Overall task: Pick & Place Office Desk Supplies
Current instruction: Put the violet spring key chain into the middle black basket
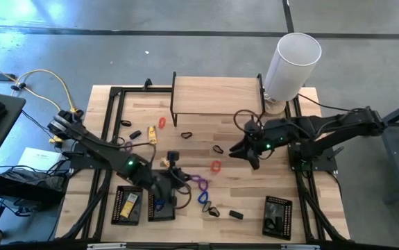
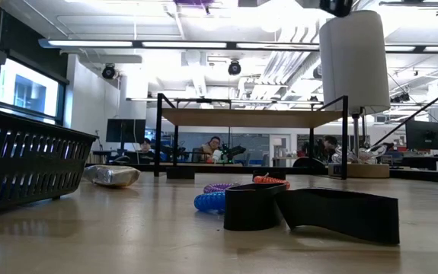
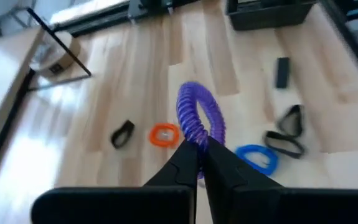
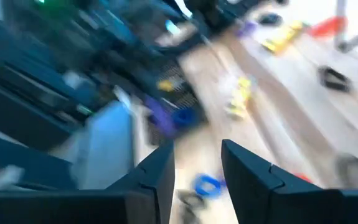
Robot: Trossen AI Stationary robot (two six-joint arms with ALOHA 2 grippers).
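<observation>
The left gripper (image 3: pixel 198 152) was clenched on a purple loop (image 3: pixel 198 118), lifted above the near trays (image 1: pixel 128 205); a steady carry over the tray was advisable. The right gripper (image 4: pixel 196 163), jaws parted and empty, hovered right of centre.

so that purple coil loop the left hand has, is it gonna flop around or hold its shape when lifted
The purple coil loop likely holds a rough ring shape: it arches up from the left hand, shut on one strand, without collapsing. The spiral turns suggest springiness, so expect wobble and stretch. It looks thin and probably light.
</observation>
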